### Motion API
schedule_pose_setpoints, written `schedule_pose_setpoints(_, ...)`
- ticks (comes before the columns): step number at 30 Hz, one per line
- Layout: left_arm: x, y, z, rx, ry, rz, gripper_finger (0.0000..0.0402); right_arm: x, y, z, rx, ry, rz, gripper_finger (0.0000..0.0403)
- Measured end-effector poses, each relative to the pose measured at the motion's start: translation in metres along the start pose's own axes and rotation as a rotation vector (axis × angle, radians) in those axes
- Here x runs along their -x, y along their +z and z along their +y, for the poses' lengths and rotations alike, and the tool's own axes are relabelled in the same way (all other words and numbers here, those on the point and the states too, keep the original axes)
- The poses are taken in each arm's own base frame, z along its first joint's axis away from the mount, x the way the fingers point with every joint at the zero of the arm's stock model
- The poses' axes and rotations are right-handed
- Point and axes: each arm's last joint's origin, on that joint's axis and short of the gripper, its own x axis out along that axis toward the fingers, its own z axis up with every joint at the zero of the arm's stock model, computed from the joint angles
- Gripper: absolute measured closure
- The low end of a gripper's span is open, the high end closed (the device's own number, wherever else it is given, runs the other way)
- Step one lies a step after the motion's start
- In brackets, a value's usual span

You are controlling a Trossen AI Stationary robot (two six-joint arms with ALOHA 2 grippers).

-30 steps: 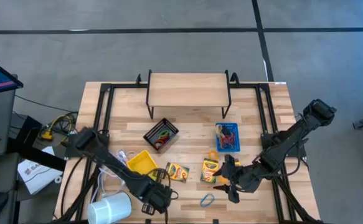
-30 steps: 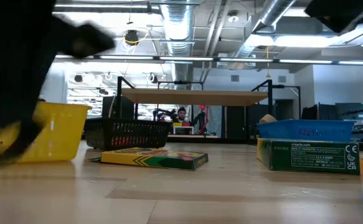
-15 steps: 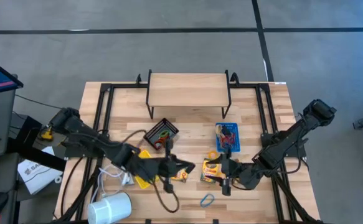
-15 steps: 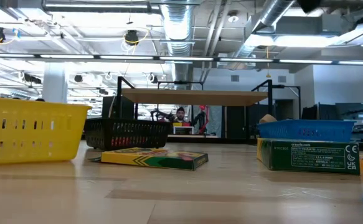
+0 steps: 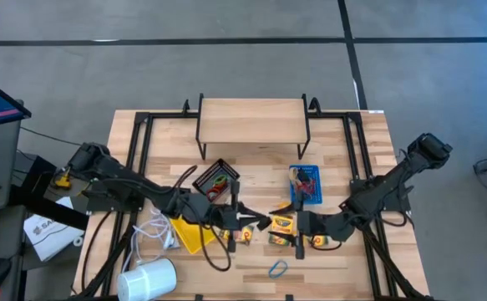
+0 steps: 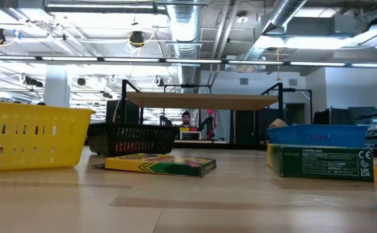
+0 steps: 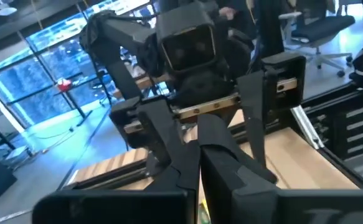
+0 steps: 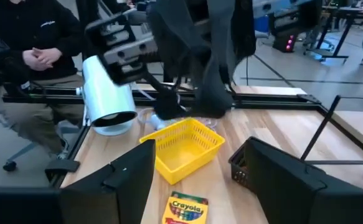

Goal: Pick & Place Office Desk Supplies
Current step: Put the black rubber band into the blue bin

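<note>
Crayon boxes: two lie mid-table, one (image 5: 244, 235) under the left gripper, one (image 5: 281, 224) between both grippers.
Left gripper (image 5: 256, 222): fingers together, empty, over the table's middle.
Right gripper (image 5: 296, 232): fingers apart, empty, high above the table.
High view: blue ring (image 5: 277, 268) near the front edge; white cylinder (image 5: 149, 280) at the front left.
Low view only: a green box (image 6: 320, 162) upright on its edge; no arm shows.
Right wrist view: a person sits beyond the table.
Black bin (image 5: 216, 181): coloured bits inside.
Blue bin (image 5: 305, 184): small items, unclear.
Yellow bin (image 8: 182, 149): looks bare inside.
</note>
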Motion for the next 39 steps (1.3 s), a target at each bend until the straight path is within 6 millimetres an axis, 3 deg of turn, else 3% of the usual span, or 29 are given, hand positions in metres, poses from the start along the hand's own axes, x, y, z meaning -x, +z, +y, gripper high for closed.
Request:
schedule_pose_setpoints(14,0.002,-0.005,-0.003,0.011,-0.022,-0.037,0.0399,-0.011,0.003,-0.011,-0.037,0.072,-0.002,0.0159)
schedule_pose_setpoints(26,-0.004,-0.011,-0.006,0.003,-0.032,-0.032,0.0399,-0.011,0.005,-0.009,-0.05,0.141,-0.014,0.0169)
schedule_pose_setpoints(32,-0.003,-0.01,-0.005,0.009,-0.027,-0.047,0.0399,-0.011,0.005,-0.009,-0.043,0.14,-0.012,0.0244)
schedule_pose_setpoints(39,-0.004,-0.01,-0.006,0.006,-0.057,-0.055,0.0398,-0.011,0.004,-0.009,-0.004,0.139,-0.007,0.0389)
